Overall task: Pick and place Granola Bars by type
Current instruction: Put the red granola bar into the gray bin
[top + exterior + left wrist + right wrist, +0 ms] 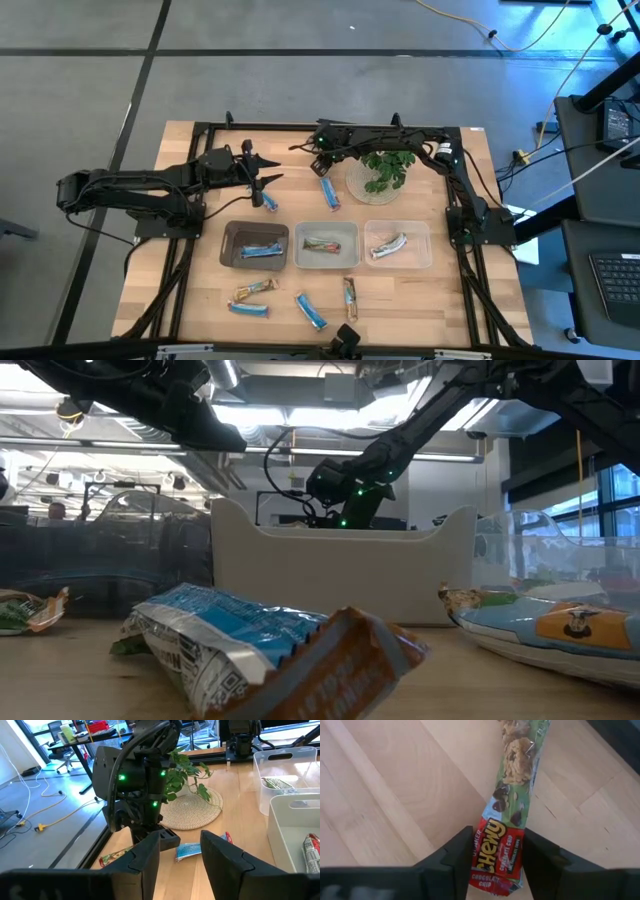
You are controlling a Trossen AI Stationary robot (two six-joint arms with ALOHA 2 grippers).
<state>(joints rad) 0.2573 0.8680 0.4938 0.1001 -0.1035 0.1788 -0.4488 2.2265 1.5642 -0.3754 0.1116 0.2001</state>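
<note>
Wooden worktop (200, 300) with three trays and scattered granola bars.
Right hand (496, 865), at the far edge beside the plant (385, 170), has its fingers closed against a green-and-red Chewy bar (512, 810). Left hand (180, 857) hovers over the worktop with fingers apart and nothing between them, a blue bar (192, 850) lying ahead of it. Each tray (235, 262) holds one bar; further bars lie near the front edge.

Granola Bars (309, 311) scattered on wood, three in trays, green-red one (507, 827) between jaws
</note>
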